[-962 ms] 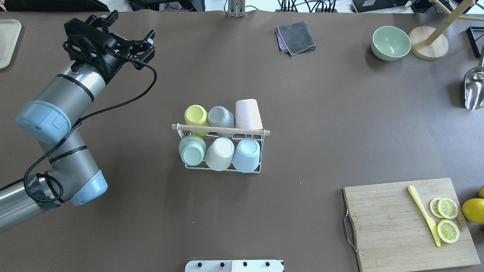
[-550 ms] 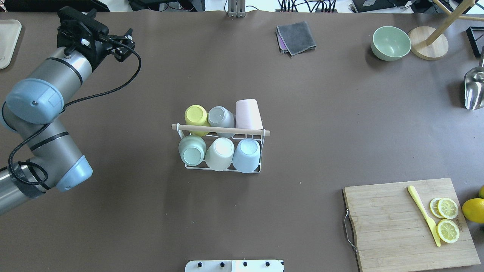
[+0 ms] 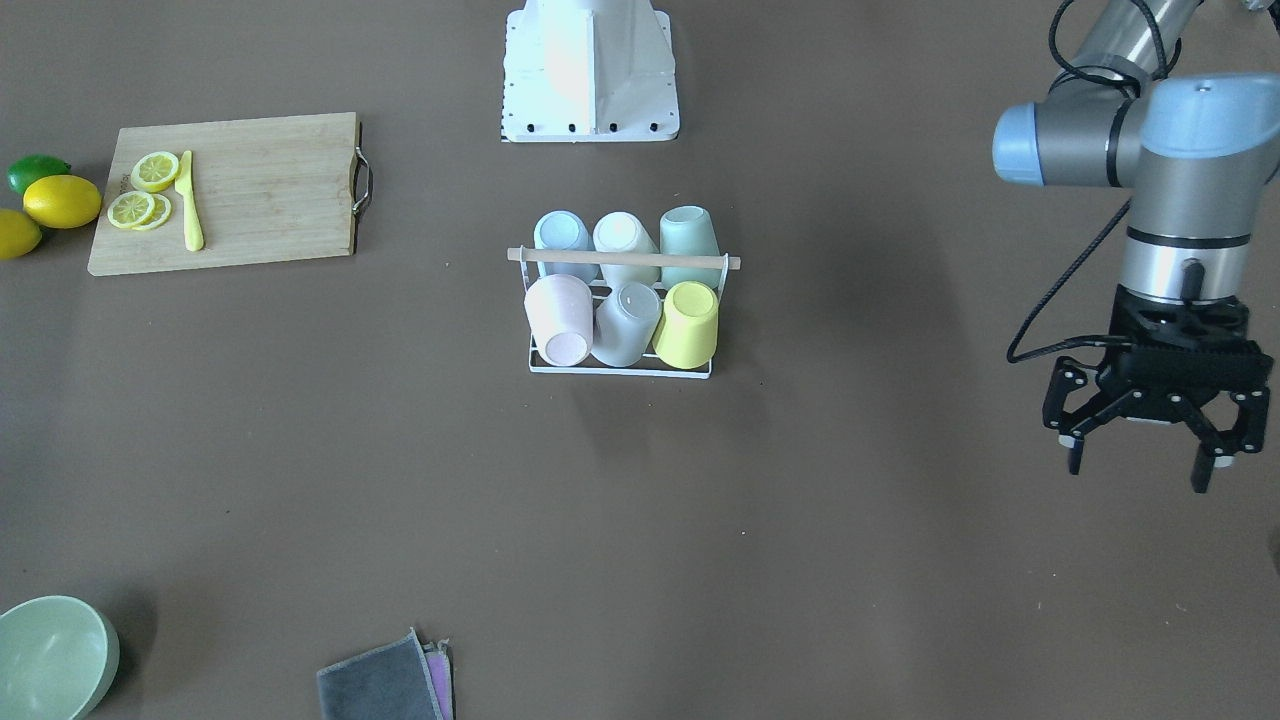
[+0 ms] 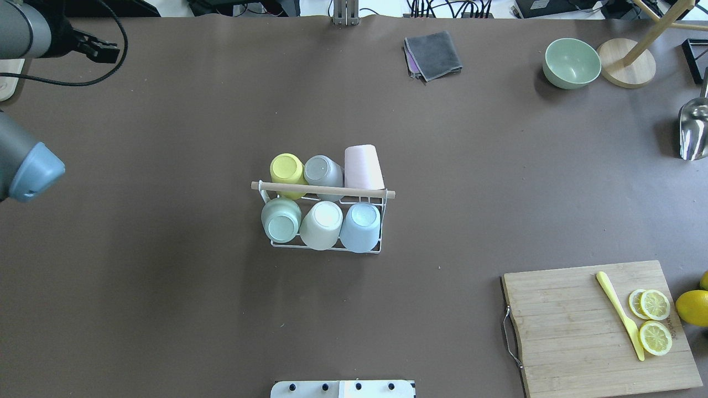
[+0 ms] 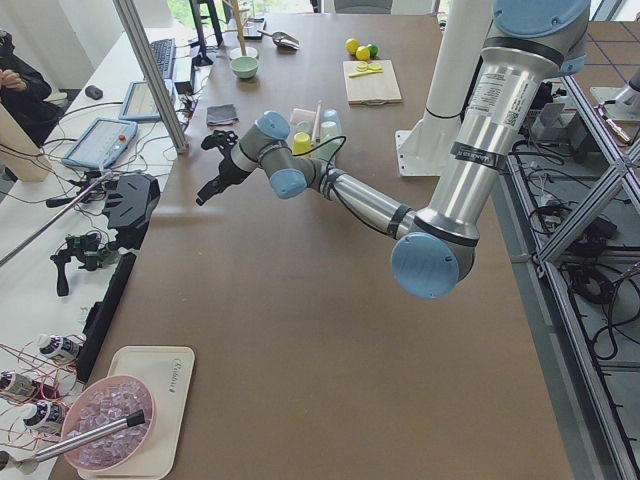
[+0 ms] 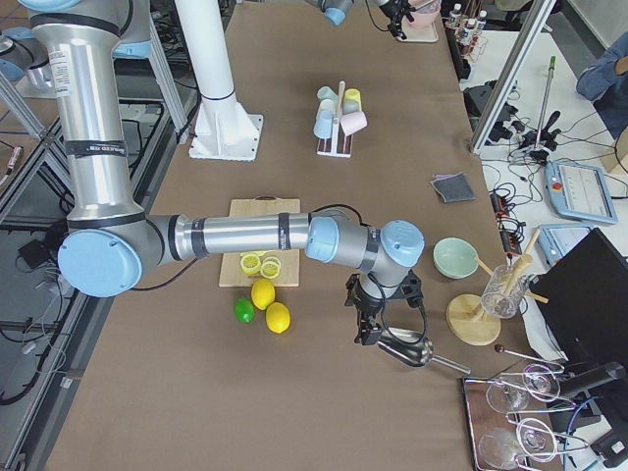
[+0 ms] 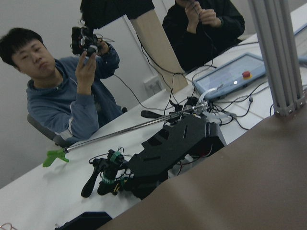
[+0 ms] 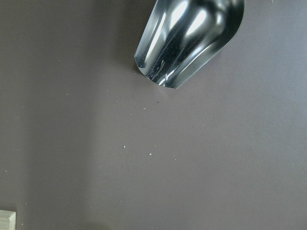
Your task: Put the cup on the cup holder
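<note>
The cup holder (image 4: 323,190), a white wire rack with a wooden rod across its top, stands mid-table and also shows in the front-facing view (image 3: 620,258). Several cups sit upside down on its prongs: yellow (image 4: 286,167), grey (image 4: 322,170) and pink (image 4: 363,166) in the far row, green (image 4: 280,219), cream (image 4: 321,224) and blue (image 4: 360,226) in the near row. My left gripper (image 3: 1137,475) is open and empty, well off to the rack's side over bare table. My right gripper (image 6: 368,329) shows only in the exterior right view, by a metal scoop; it is open.
A cutting board (image 4: 575,331) with lemon slices and a yellow knife lies near right, with lemons (image 4: 691,307) beside it. A green bowl (image 4: 571,62), a wooden stand base (image 4: 626,62), a grey cloth (image 4: 433,54) and the metal scoop (image 4: 694,130) lie along the far and right edges.
My left arm has swung away from the rack toward the far left corner, and its gripper has almost left the overhead view. The cups and rack have not moved.
</note>
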